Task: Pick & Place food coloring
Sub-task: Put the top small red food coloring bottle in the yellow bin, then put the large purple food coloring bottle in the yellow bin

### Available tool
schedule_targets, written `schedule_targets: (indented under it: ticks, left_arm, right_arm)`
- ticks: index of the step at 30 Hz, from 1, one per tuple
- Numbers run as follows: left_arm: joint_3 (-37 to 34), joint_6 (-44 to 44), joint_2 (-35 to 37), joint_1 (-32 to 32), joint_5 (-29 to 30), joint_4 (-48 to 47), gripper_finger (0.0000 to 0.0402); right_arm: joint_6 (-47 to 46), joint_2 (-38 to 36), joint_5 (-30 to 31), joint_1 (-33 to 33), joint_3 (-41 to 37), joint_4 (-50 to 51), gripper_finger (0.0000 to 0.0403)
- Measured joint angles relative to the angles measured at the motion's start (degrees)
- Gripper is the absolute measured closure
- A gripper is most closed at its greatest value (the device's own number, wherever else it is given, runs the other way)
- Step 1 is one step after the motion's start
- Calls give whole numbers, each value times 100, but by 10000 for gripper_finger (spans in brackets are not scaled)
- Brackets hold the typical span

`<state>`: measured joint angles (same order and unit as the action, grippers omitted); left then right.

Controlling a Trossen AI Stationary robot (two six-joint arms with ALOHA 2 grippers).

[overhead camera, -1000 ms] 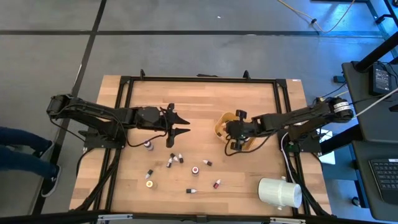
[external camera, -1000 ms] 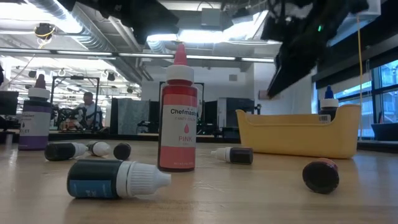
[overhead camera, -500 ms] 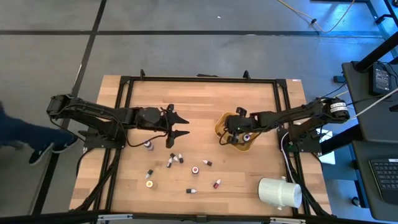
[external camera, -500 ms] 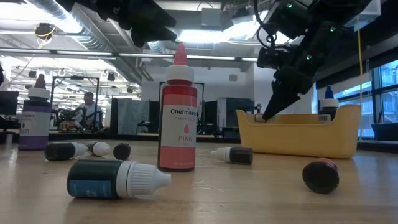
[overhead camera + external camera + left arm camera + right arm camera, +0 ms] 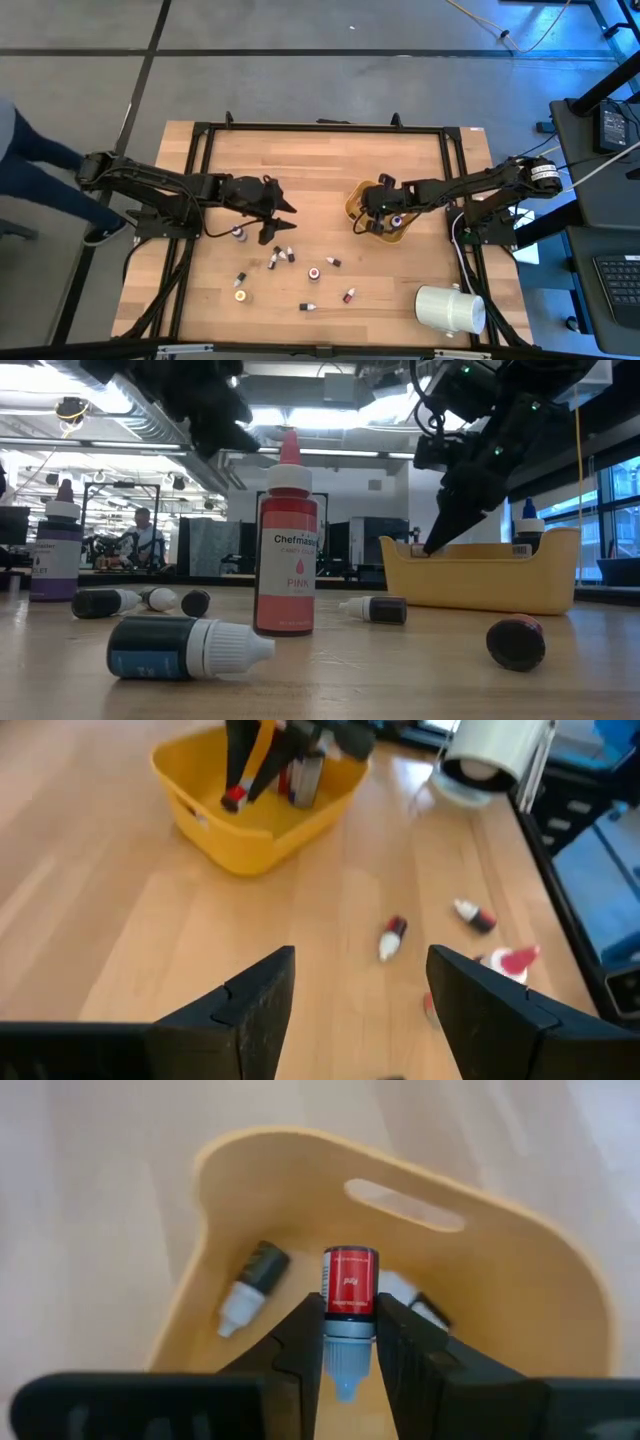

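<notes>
Table (image 5: pixel 330 160) first: its middle and front carry loose bottles (image 5: pixel 290 254), and the yellow bowl (image 5: pixel 356 205) sits nearer its right edge. The right gripper (image 5: pixel 385 208) hangs over that bowl, fingers clamped on a small red bottle (image 5: pixel 349 1285), two more already lying inside. Good practice now is probably to lower it inside the rim before letting go, so it cannot bounce out. The left gripper (image 5: pixel 277 218), fingers spread and empty, hovers just behind the loose bottles near the table's middle.

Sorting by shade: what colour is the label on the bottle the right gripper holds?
Red, on the bottle pinched in the right gripper; clearest in the right wrist view.
</notes>
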<state>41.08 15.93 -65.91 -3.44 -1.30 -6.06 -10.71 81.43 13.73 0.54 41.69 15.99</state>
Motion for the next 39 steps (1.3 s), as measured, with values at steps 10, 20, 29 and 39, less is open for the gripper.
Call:
schedule_targets:
  ticks: [10, 20, 29, 39]
  left_arm:
    - [2, -3, 5, 0, -14, -487, 180]
    - [461, 953, -2, -9, 133, -2575, 181]
    - [1343, 2299, -314, -335, 672, -5120, 181]
    - [1343, 3733, -946, -642, 201, -5889, 181]
  right_arm:
    - [-229, 351, -80, 0, 0, -46, 305]
    - [-224, 529, -79, 0, 0, -52, 270]
    - [-167, 529, -74, -11, 0, -68, 265]
    - [-77, 527, -78, -13, 2, -165, 265]
